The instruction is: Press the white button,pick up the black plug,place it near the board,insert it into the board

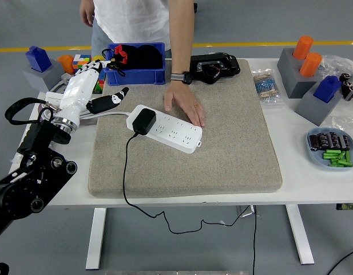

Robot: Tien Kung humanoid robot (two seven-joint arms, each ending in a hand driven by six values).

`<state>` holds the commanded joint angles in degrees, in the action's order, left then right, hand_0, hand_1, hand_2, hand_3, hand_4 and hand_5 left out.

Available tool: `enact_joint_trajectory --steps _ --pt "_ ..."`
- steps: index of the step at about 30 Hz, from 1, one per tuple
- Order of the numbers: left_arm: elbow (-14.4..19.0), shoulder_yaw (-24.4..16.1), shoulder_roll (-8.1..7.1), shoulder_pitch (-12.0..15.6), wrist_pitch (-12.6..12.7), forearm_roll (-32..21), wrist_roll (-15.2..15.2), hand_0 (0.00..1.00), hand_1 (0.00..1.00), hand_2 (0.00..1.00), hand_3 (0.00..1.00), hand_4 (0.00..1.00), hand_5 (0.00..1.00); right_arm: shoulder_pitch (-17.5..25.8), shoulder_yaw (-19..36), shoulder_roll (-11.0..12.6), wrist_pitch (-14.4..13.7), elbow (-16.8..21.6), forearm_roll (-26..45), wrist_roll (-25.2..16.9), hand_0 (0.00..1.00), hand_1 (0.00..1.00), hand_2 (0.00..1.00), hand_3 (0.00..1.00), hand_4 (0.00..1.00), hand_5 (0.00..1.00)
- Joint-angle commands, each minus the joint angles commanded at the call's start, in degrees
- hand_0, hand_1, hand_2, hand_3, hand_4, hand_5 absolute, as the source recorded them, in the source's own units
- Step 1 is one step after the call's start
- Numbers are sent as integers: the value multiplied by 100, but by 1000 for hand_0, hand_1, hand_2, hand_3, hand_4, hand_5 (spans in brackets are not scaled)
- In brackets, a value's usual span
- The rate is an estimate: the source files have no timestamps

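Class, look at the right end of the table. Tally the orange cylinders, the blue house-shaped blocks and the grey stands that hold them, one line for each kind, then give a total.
Orange cylinders: 2
Blue house-shaped block: 1
Grey stands: 2
Total: 5

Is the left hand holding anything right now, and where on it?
Nothing. The left hand is open, clear of the black plug seated in the board.
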<state>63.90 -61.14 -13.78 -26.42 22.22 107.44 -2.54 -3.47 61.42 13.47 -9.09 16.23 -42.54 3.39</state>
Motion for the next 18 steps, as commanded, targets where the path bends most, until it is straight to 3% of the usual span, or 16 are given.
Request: enact_joint_trajectory --steps 7,14,18 --pt "128 -931 19 344 -81 -146 153 952 939 897 878 733 482 -10 63 6 26 9 -28 44 618 561 591 540 624 300" --pt "344 -1820 13 689 94 -442 511 950 938 894 873 733 460 -48 126 19 53 23 -55 93 617 559 592 545 625 297" --pt "449 -2153 -83 904 29 -825 663 944 934 893 869 732 445 -64 134 20 64 23 -71 111 616 560 595 546 627 299"
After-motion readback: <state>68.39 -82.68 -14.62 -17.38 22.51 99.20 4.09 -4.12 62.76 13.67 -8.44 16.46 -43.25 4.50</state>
